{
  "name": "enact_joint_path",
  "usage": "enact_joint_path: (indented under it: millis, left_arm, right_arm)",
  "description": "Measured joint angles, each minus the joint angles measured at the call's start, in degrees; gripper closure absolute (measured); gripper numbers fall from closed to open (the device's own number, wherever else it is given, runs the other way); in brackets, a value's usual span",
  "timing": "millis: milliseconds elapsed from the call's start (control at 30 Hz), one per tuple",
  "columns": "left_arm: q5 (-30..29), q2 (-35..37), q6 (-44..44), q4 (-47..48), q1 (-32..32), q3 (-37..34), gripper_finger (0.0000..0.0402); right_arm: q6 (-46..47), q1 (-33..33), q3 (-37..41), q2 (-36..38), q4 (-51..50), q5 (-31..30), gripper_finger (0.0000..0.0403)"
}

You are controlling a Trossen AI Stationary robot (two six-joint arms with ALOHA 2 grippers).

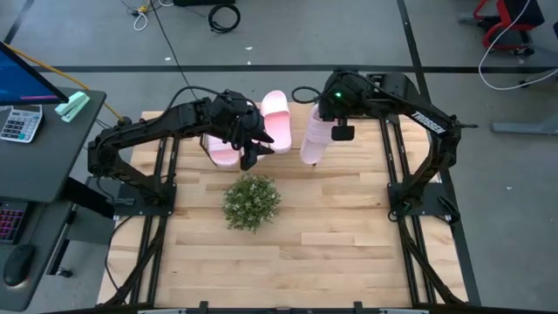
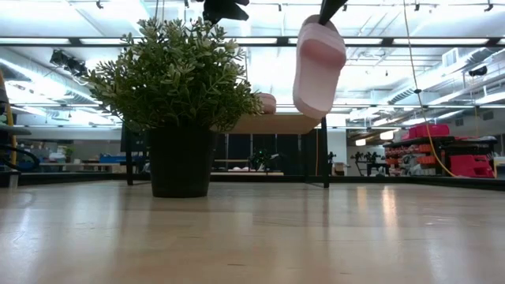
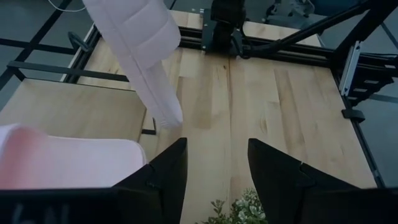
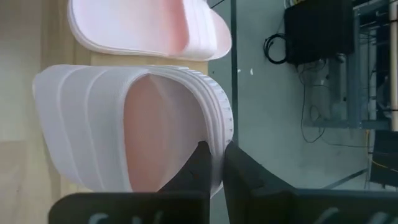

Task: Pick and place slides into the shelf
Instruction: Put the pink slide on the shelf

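Observation:
My right gripper [image 4: 216, 163] is shut on one pale pink slide [image 1: 314, 136], which hangs in the air near the shelf's right end; it also shows in the low view [image 2: 318, 67]. A second slide [image 1: 277, 119] lies on the shelf's wooden top [image 3: 62, 112]. A third slide [image 3: 62, 163] lies on the shelf just below my left gripper [image 3: 214, 168], which is open and touches nothing. In the high view, my left gripper [image 1: 252, 148] hovers at the shelf's near edge. In the low view the plant hides much of the shelf [image 2: 276, 124]. My right gripper pinches the hanging slide's sole rim [image 4: 214, 149] at its upper end between both fingers, one finger on the footbed side [image 4: 200, 163] and one outside. The fingers come from above, pointing down. The slide is lifted clear and hangs slightly tilted below them [image 2: 318, 67].
A green bushy plant in a dark pot [image 1: 251, 202] stands mid-table in front of the shelf, close to my left gripper. Bare wooden tabletop [image 1: 349, 244] extends toward the near edge. A desk with a calculator [image 1: 19, 122] is beyond the table's left side.

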State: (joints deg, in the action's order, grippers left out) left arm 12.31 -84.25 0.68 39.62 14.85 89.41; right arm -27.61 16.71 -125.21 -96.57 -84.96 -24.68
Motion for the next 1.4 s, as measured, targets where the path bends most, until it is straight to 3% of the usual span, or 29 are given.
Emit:
enact_joint_path:
  millis: [400,833,1400]
  left_arm:
    - [-0.02,0.00,1.23,0.02,0.76,0.00,0.0227]
    - [0.00,-0.01,1.06,0.11,0.74,0.01,0.0227]
    - [0.00,-0.02,1.03,0.34,0.74,0.02,0.0229]
  right_arm:
    - [-6.05,1.02,0.01,-6.11,4.07,-0.82,0.0382]
    - [-7.61,3.54,-5.39,-5.78,11.70,-2.14,0.0383]
    - [-11.46,5.31,-4.50,-7.94,11.95,-1.74,0.0383]
